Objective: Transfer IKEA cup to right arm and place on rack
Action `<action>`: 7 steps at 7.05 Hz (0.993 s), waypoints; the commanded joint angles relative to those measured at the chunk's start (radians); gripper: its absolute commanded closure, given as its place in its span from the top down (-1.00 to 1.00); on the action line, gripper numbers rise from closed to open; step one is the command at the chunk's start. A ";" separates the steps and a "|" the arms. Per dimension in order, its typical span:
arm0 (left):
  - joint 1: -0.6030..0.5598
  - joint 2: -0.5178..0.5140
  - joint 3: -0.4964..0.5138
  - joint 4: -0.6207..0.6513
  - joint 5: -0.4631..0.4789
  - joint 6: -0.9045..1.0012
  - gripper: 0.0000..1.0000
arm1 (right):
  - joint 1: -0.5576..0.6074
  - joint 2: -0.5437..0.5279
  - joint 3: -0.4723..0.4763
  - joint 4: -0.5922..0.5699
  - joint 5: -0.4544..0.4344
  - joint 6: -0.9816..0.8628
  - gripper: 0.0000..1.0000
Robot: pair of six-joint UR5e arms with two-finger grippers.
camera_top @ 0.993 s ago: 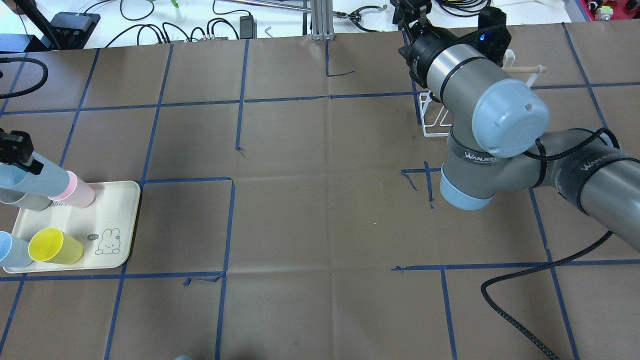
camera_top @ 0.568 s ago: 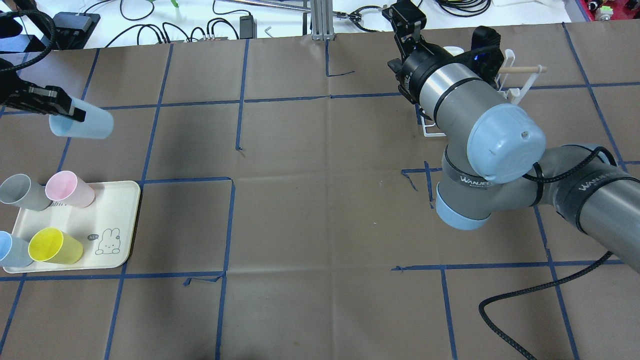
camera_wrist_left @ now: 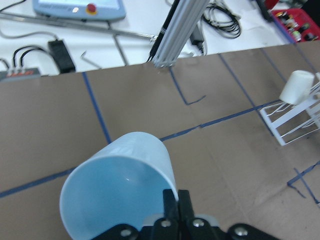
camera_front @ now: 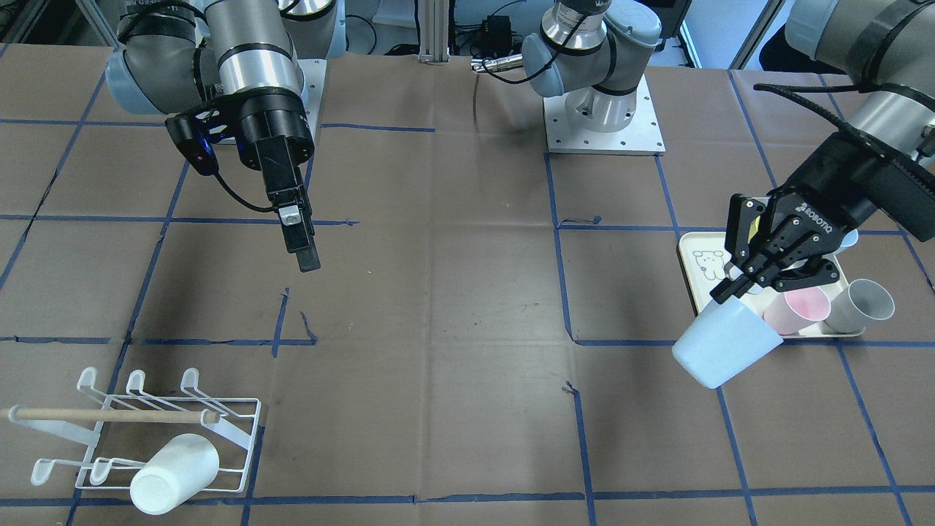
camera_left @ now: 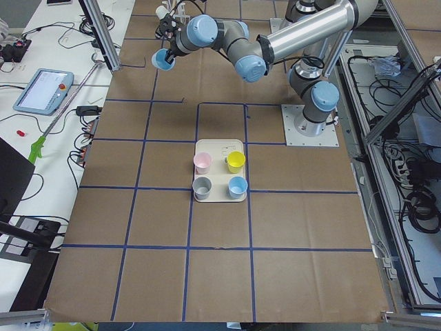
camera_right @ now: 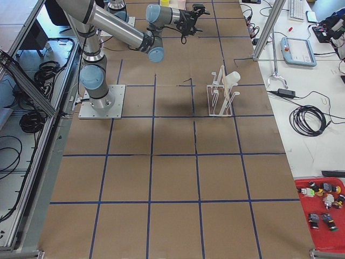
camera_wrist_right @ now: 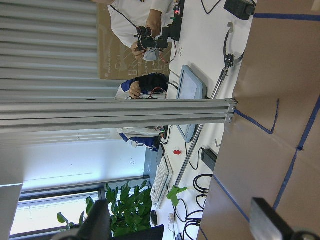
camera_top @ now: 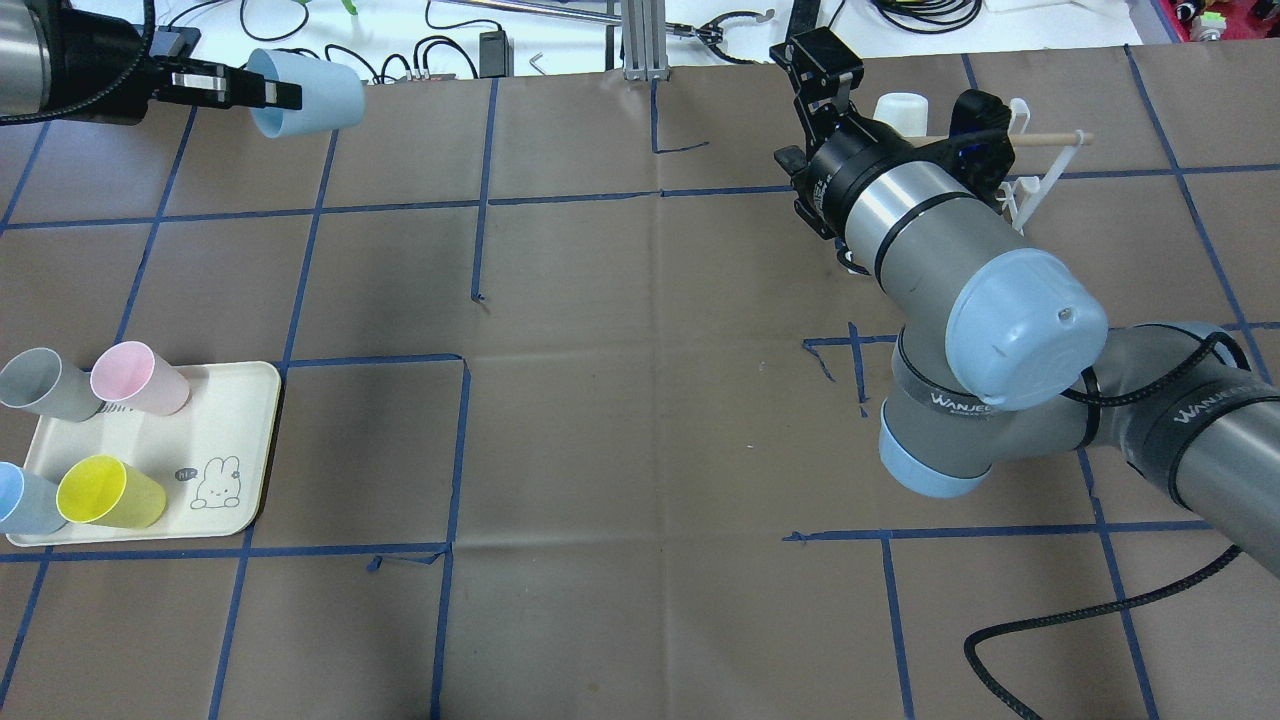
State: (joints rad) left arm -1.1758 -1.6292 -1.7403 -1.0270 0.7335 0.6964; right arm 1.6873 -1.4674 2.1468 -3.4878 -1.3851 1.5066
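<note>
My left gripper [camera_top: 268, 94] is shut on the rim of a light blue cup [camera_top: 312, 92] and holds it tilted, high over the table's far left. The cup also shows in the front view [camera_front: 719, 345] and, mouth towards the camera, in the left wrist view [camera_wrist_left: 115, 195]. My right gripper [camera_top: 818, 62] is open and empty, its fingers [camera_wrist_right: 97, 222] wide apart, hovering left of the white wire rack [camera_top: 1035, 175]. The rack [camera_front: 146, 427] has a wooden dowel and carries one white cup [camera_front: 175, 464].
A cream tray [camera_top: 225, 420] at the near left holds a grey [camera_top: 40, 385], a pink [camera_top: 135, 378], a yellow [camera_top: 105, 492] and a blue cup [camera_top: 20, 500]. Cables and an aluminium post [camera_top: 640, 40] lie beyond the far edge. A black cable [camera_top: 1050, 600] loops at the near right.
My left gripper has lifted the blue cup from over the tray and carried it up, forward and to the right. My right gripper has drawn back a little, still beside the rack.
</note>
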 commanded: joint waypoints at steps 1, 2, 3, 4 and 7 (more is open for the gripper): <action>-0.053 0.008 -0.100 0.193 -0.162 0.000 -1.00 | 0.002 0.006 -0.001 0.003 0.000 0.100 0.99; -0.077 -0.003 -0.178 0.363 -0.219 0.003 -0.98 | 0.002 0.004 -0.002 0.012 -0.005 0.131 0.99; -0.103 -0.006 -0.261 0.512 -0.227 0.002 -0.98 | 0.002 0.007 -0.004 0.029 -0.005 0.141 0.99; -0.126 -0.004 -0.322 0.616 -0.233 0.002 -0.98 | 0.003 0.007 -0.008 0.067 -0.003 0.141 0.99; -0.149 -0.006 -0.447 0.854 -0.307 0.005 -0.96 | 0.037 0.007 -0.016 0.153 -0.002 0.139 1.00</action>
State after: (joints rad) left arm -1.3124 -1.6341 -2.1326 -0.2787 0.4372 0.6997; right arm 1.7064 -1.4609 2.1357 -3.3704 -1.3870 1.6469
